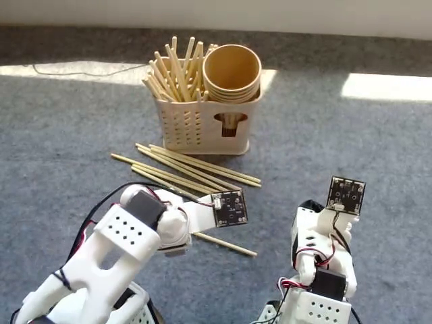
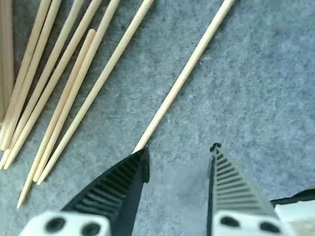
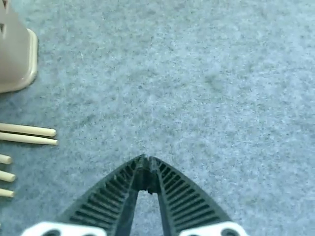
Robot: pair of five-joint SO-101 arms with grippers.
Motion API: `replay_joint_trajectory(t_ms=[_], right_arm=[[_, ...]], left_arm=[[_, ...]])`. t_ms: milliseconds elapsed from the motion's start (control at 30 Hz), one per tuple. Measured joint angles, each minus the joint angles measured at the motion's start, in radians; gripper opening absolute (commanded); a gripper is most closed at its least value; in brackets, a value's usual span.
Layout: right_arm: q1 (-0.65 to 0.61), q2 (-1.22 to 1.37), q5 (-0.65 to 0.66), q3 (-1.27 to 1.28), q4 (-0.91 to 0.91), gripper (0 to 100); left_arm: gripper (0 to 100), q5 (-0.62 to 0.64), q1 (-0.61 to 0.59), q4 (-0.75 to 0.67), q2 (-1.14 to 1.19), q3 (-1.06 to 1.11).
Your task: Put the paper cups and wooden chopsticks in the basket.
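Observation:
The cream basket (image 1: 202, 125) stands at the back of the carpet. Stacked paper cups (image 1: 231, 71) fill its right compartment and a bundle of wooden chopsticks (image 1: 177, 71) leans in its left one. Several loose chopsticks (image 1: 189, 169) lie in front of it, with a single chopstick (image 1: 226, 244) nearer the arms. My left gripper (image 2: 178, 153) is open low over the carpet, one fingertip (image 2: 141, 158) above that single chopstick (image 2: 184, 73); the loose group (image 2: 59, 93) lies to one side. My right gripper (image 3: 146, 161) is shut and holds nothing, over bare carpet.
Grey carpet (image 1: 351, 148) covers the table, with sunlit patches (image 1: 385, 86) at the back. The left arm (image 1: 135, 236) leans over the near chopsticks; the right arm (image 1: 324, 256) stands at the front right. A basket corner (image 3: 17, 54) and chopstick ends (image 3: 29, 133) show beside the right gripper.

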Motion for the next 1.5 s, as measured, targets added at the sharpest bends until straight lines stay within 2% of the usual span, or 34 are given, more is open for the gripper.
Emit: replay_joint_trajectory(t_ms=[300,633,733,900,1100,1233,1500], right_arm=[[0.000,0.000,0.000,0.000,0.000,0.5],[0.000,0.000,0.000,0.000,0.000,0.5],[0.000,0.000,0.000,0.000,0.000,0.5],[0.000,0.000,0.000,0.000,0.000,0.5],[0.000,0.000,0.000,0.000,0.000,0.5],[0.000,0.000,0.000,0.000,0.000,0.5],[0.000,0.000,0.000,0.000,0.000,0.5]], left_arm=[[20,-0.003,0.094,-0.117,0.206,0.000],[20,-0.006,0.094,-0.262,0.334,-0.002],[20,-0.043,0.094,-0.290,0.390,-0.002],[20,-0.058,0.094,-0.296,0.471,-0.043],[8,-0.060,0.094,-0.296,0.486,-0.057],[4,-0.060,0.094,-0.292,0.486,-0.057],[1,-0.031,0.094,-0.152,0.486,-0.137]])
